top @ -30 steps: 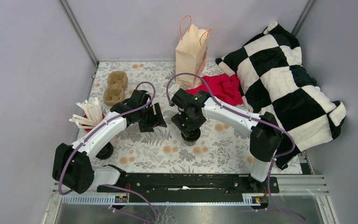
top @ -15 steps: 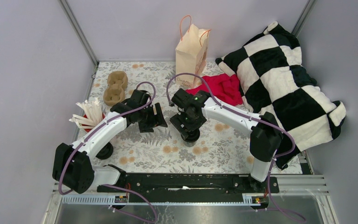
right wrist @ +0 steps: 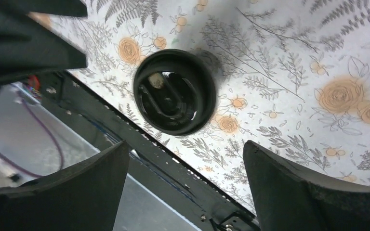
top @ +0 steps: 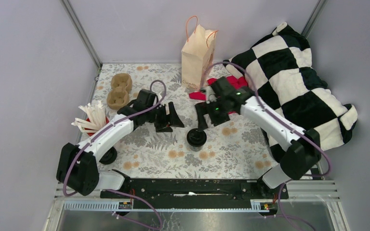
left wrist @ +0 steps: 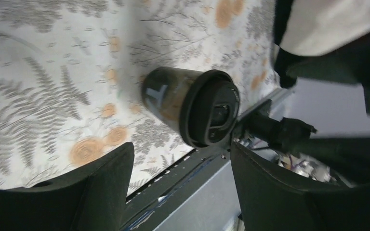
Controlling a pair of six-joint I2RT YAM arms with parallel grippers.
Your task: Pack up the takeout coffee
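Note:
The takeout coffee [top: 196, 137], a clear cup with a black lid, stands upright on the floral cloth, and nothing holds it. My left gripper [top: 169, 119] hangs open just left of and behind it. In the left wrist view the cup [left wrist: 173, 98] lies beyond the open jaws of that gripper [left wrist: 179, 159], apart from both fingers. My right gripper [top: 207, 117] is open behind the cup and a little to its right. Its wrist view looks down on the lid [right wrist: 175, 92], ahead of the wide-open gripper [right wrist: 185, 149]. The paper bag [top: 198, 55] stands at the back.
A brown cardboard cup tray [top: 119, 90] lies at the back left. A red cup of white straws [top: 92, 119] stands by the left edge. A red cloth [top: 233, 91] and a black-and-white checked pillow [top: 289, 82] fill the right side.
My right gripper was down over the cup. It has spread wider and pulled up and back to the right, leaving the cup standing. The left gripper has edged right, toward the cup.

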